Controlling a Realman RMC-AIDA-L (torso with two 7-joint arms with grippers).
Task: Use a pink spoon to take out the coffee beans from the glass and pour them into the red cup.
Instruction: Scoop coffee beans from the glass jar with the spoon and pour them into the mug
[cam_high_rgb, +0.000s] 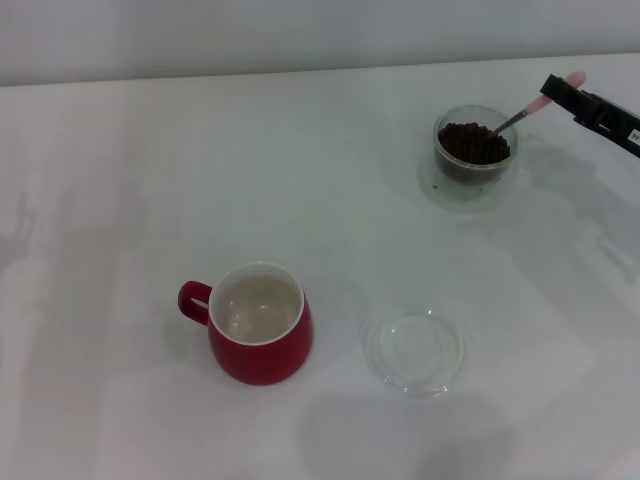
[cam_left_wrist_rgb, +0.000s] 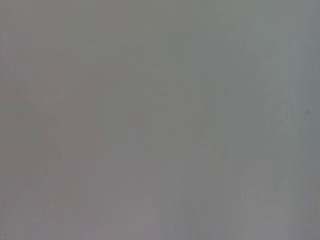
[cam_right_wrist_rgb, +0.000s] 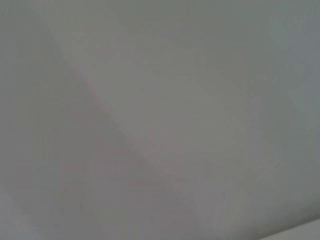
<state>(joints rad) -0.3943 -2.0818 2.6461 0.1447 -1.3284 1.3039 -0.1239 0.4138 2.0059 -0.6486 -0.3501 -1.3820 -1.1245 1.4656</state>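
Right claw (cam_high_rgb: 556, 91) pinching the pink spoon (cam_high_rgb: 535, 105) by the far end of its pale handle, just beyond the glass (cam_high_rgb: 474, 150) on the side away from the red cup (cam_high_rgb: 259, 325). Spoon slanting down over the glass rim, metal bowl dipping into the coffee beans (cam_high_rgb: 474, 142), which are filling the glass only about halfway. Red cup standing well apart from the glass, nearer the robot and to its left, white inside showing no beans, loop handle pointing away from the glass. Flat clear dish (cam_high_rgb: 415, 351) lying between the two, closer to the cup. Left claw not appearing in any view, both wrist pictures showing only blank grey.

Judging the scoop as barely begun, with no load lifted yet.

Risking a slip of the spoon: gripping so far out on the handle, with the bowl digging into a heap, could be twisting the handle in the claw. Risking the glass sliding or tipping on the table if the bowl is pushing sideways against the wall instead of lifting. Risking beans rolling off a shallow bowl during the long carry to the cup, landing on the table or in the dish, through any tilt or jerk.
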